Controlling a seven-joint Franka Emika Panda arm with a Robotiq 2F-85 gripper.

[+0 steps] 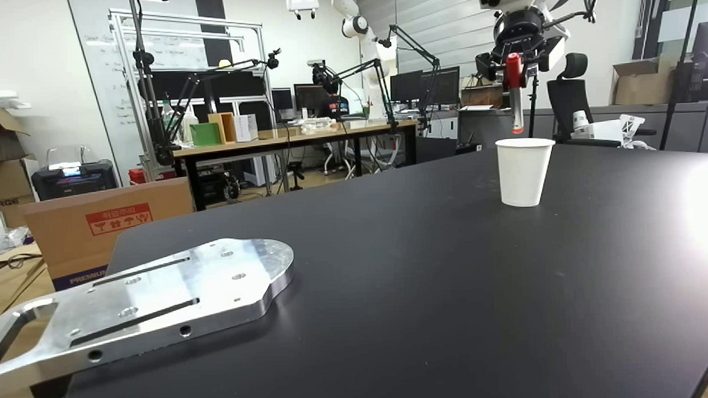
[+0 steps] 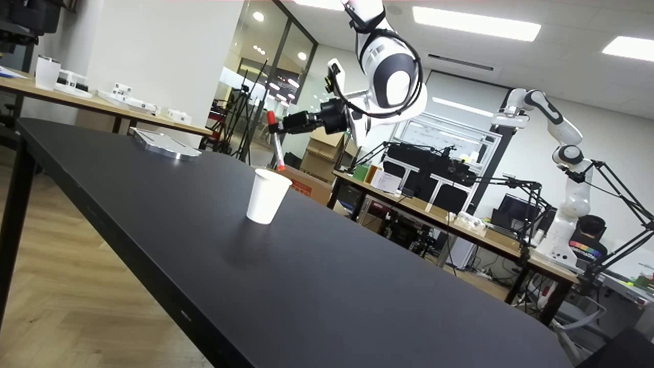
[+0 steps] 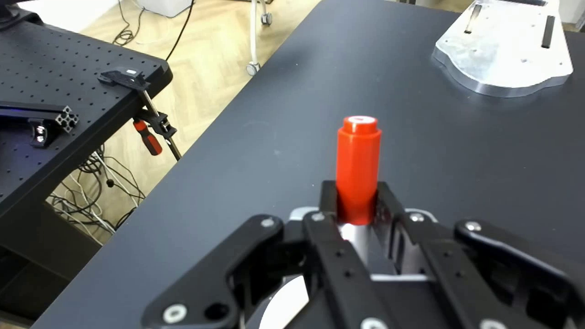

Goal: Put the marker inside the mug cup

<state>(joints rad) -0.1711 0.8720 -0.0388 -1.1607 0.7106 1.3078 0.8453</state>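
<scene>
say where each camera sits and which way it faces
An exterior view: low, looking across table, metal plate nearest, cup beyond; gripper and wrist show.
An exterior view: low, tilted, facing cup, metal plate beyond; gripper and arm show.
Wrist view: behind the fingers, facing marker and table; gripper shows.
Both exterior views share the cup and held marker.

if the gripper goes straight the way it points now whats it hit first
Probably the black tabletop, as the gripper seems angled down over the cup; depth is unclear, and the held marker might catch the cup first.
</scene>
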